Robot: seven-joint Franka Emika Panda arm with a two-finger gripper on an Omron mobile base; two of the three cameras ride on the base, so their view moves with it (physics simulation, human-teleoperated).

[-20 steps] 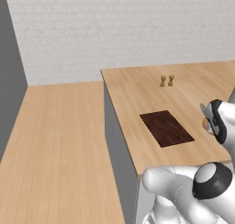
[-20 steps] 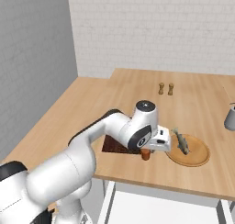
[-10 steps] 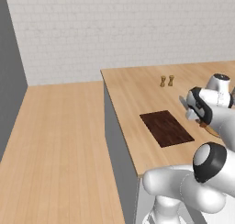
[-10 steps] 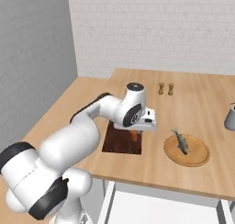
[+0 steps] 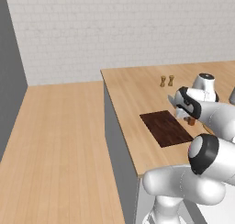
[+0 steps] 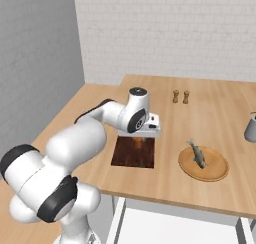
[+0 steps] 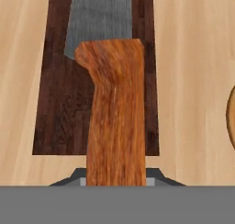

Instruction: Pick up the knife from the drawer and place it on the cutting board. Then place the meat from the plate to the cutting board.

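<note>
With the gripper [image 6: 140, 137] holding the knife [image 7: 114, 108] by its handle above the cutting board [image 7: 59, 113], lower it straight (blade kept level) before you release.

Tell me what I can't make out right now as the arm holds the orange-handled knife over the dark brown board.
- Grey blade tip of the orange-brown-handled knife: cut off by the hand view's top edge.
- Gripper fingers: only partly in sight at the hand view's bottom edge, on either side of the handle.
- Gap between knife and dark brown rectangular cutting board: no view settles it.
- Small greyish meat on the round tan plate: too small for detail.
</note>
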